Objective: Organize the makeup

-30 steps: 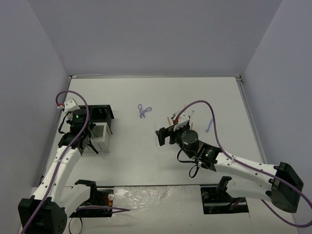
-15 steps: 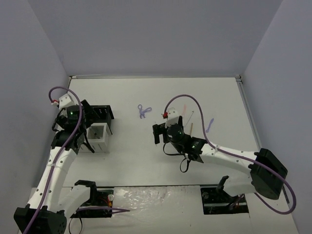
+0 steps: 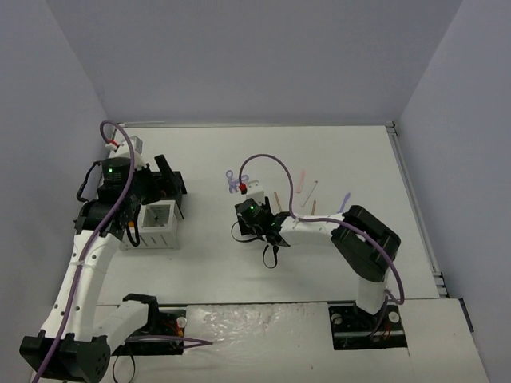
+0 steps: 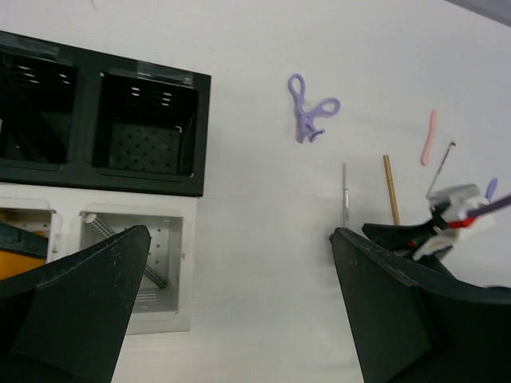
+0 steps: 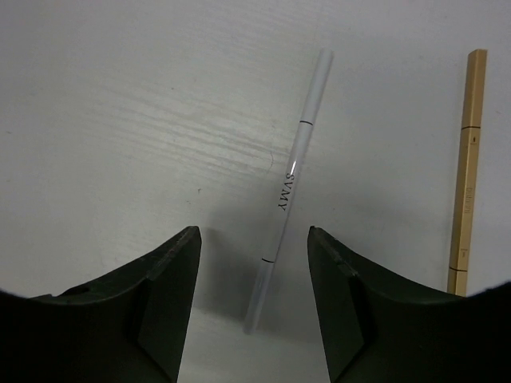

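Observation:
The makeup lies scattered on the white table. My right gripper [image 5: 254, 231] [image 3: 255, 215] points down at a slant, jaws apart, with a thin silver pencil [image 5: 291, 171] [image 4: 345, 195] lying between them and touching neither. A tan stick [image 5: 465, 175] [image 3: 277, 198] lies just right of it. The purple scissor-like tool [image 3: 235, 183] [image 4: 310, 118] sits farther back. My left gripper [image 4: 239, 233] [image 3: 146, 201] hangs wide open and empty above the organizer [image 3: 160, 209] [image 4: 200, 136]. A dark pencil [image 4: 132, 259] rests in its white compartment, and something orange [image 4: 16, 263] shows in the compartment left of that.
Right of my right gripper lie a pink tool [image 3: 303, 182] [image 4: 431, 137], a thin dark brush [image 3: 316, 187], a second tan stick [image 3: 314, 207] and a lilac tool [image 3: 345, 203]. Grey walls close the table on three sides.
My left gripper opened wide and lifted away above the organizer. The right arm swung left and came down over the silver pencil, its jaws narrowing around it.

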Controlling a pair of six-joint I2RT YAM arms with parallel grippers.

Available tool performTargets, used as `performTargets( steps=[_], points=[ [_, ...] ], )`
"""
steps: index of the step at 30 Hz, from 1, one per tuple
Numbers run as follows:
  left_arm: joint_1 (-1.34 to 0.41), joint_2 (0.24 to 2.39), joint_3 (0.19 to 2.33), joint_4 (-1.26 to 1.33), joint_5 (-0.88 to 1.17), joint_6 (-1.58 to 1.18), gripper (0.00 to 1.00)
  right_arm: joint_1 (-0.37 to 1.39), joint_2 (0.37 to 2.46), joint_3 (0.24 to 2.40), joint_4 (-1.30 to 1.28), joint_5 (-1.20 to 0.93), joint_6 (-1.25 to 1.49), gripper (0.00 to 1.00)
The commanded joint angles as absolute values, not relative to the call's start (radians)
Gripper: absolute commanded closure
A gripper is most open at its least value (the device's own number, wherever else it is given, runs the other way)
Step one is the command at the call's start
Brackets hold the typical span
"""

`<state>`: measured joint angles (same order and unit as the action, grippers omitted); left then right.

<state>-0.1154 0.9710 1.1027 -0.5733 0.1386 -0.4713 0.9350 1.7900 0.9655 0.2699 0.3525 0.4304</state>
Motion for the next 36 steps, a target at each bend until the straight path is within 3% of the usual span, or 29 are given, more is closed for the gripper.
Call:
performTargets(
  steps=[1,4,7,9,11,17,26,36],
  points=[
    [-0.110,0.985,1.132,-0.554,0.290,-0.456,0.03,0.912,1.856,1.015,0.267,0.370,0.492,0.49],
    [-0.112,0.989,1.120,-0.549,0.317,-0.467,0.03,0.900,1.884,1.005,0.263,0.376,0.518,0.55],
    [-0.114,0.988,1.111,-0.540,0.338,-0.477,0.03,0.890,1.896,0.988,0.248,0.390,0.542,0.71],
    [-0.117,0.989,1.109,-0.531,0.350,-0.493,0.03,0.887,1.897,0.975,0.233,0.405,0.549,0.89],
    [-0.128,0.995,1.104,-0.515,0.364,-0.512,0.03,0.884,1.878,0.963,0.232,0.425,0.547,1.00],
    [-0.256,1.025,1.110,-0.466,0.353,-0.570,0.03,0.901,1.659,0.851,0.342,0.407,0.471,1.00],
    [-0.435,1.104,1.140,-0.326,0.360,-0.701,0.03,0.958,1.239,0.631,0.708,0.161,0.284,1.00],
    [-0.560,1.151,1.160,-0.193,0.315,-0.769,0.05,0.971,1.128,0.601,0.836,0.005,0.233,1.00]
  ],
)
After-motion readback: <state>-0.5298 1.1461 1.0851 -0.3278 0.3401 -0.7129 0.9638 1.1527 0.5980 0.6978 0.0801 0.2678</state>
